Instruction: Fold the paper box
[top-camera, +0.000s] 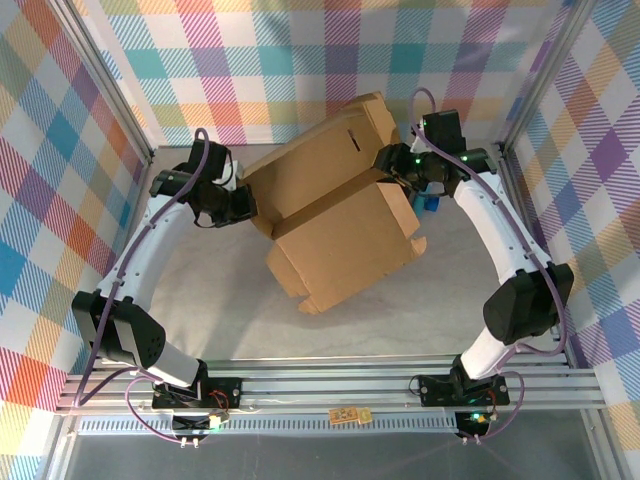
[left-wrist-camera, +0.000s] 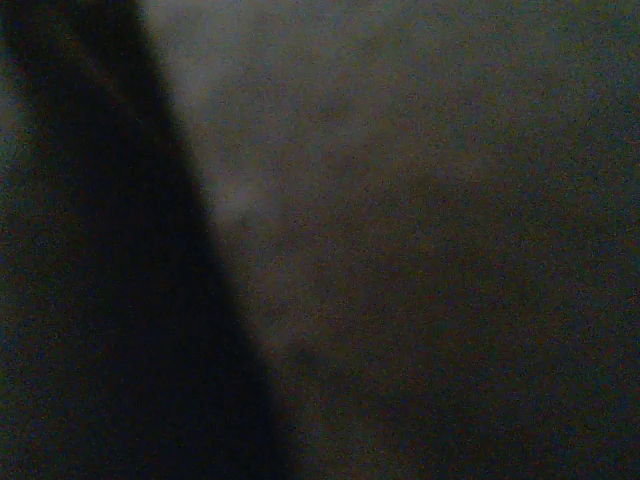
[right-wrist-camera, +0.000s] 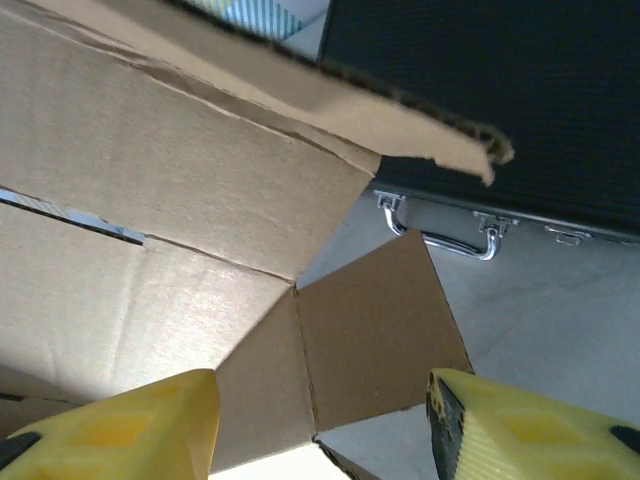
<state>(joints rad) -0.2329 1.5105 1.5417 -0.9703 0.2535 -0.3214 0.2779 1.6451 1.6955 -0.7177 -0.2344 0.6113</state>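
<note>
The box (top-camera: 340, 215) lies half-folded in the middle of the surface (top-camera: 200, 320). The left pincer (top-camera: 243, 207) is closed at its left edge; whether it pinches cardboard I cannot tell. The right pincer (right-wrist-camera: 320, 405) gapes empty by a flap (right-wrist-camera: 370, 330). Beyond stands a black case (right-wrist-camera: 500, 100).

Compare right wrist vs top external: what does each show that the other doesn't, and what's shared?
Right wrist: the black case with its metal handle beyond the paper box, and the right gripper close up, jaws apart with nothing between them. Top external: both arms whole, the left gripper at the paper box's left edge, the plaid walls. Shared: the paper box, partly folded with panels raised.
</note>
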